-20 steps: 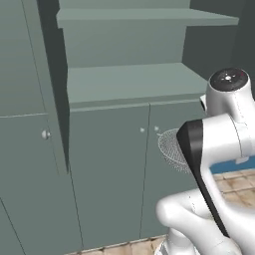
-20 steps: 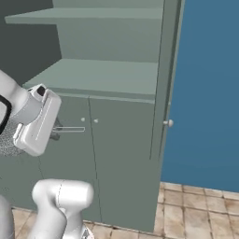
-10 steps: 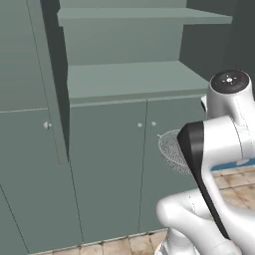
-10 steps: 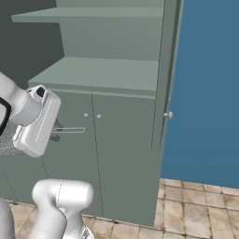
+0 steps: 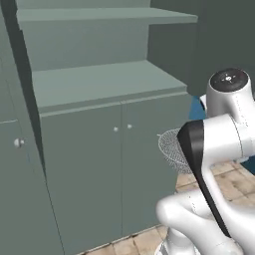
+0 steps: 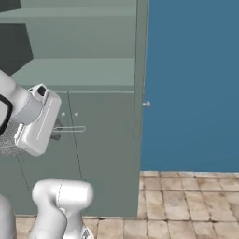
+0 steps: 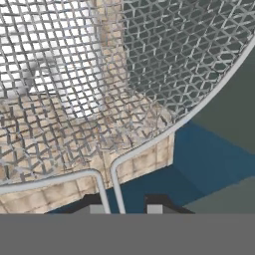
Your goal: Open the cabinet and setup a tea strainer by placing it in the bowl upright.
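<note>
The tea strainer, a silver wire-mesh basket, hangs in the air in front of the cabinet's lower doors, and its mesh takes up most of the hand view. Its wire handle runs down between my fingertips, and my gripper is shut on it. In the left base view the mesh sticks out from behind my arm. In the right base view the handle points right from the gripper. The cabinet stands open with bare grey-green shelves. The bowl is out of view.
An opened cabinet door stands edge-on, with a round knob. Below the shelf are closed lower doors with small knobs. A blue wall lies to the right, above a tan tiled floor.
The whole scene has slid left in both base views, so the base has moved. The arm and the strainer keep the same place in the pictures, grip unchanged.
</note>
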Robot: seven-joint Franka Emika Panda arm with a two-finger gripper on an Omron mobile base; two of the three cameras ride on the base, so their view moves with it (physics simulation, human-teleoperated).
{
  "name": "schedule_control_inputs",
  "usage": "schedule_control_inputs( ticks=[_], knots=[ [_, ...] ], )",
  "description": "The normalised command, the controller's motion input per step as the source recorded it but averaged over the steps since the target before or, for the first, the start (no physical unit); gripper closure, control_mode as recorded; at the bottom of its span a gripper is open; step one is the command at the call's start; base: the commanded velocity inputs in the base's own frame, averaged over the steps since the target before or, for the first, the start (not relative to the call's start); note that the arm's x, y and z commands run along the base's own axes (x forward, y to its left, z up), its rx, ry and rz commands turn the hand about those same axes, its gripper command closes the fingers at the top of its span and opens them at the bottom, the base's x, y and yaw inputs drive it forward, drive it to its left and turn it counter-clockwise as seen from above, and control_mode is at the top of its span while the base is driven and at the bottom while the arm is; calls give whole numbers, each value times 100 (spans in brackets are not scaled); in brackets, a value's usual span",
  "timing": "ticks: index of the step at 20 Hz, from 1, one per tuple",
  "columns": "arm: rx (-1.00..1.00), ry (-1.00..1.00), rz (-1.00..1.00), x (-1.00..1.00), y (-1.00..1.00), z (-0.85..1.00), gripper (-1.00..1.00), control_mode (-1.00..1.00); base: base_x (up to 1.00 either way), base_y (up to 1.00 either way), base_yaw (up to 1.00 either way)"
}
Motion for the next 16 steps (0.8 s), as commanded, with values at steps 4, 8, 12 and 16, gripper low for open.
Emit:
schedule_control_inputs(
  ticks=[4,8,12,16],
  knots=[
    [0,0,0,0,0,0,100,100,-83,7,-63],
    [0,0,0,0,0,0,100,100,-66,60,-60],
    [0,0,0,0,0,0,100,100,-72,59,-26],
    [0,0,0,0,0,0,100,100,-71,52,-6]
  ],
)
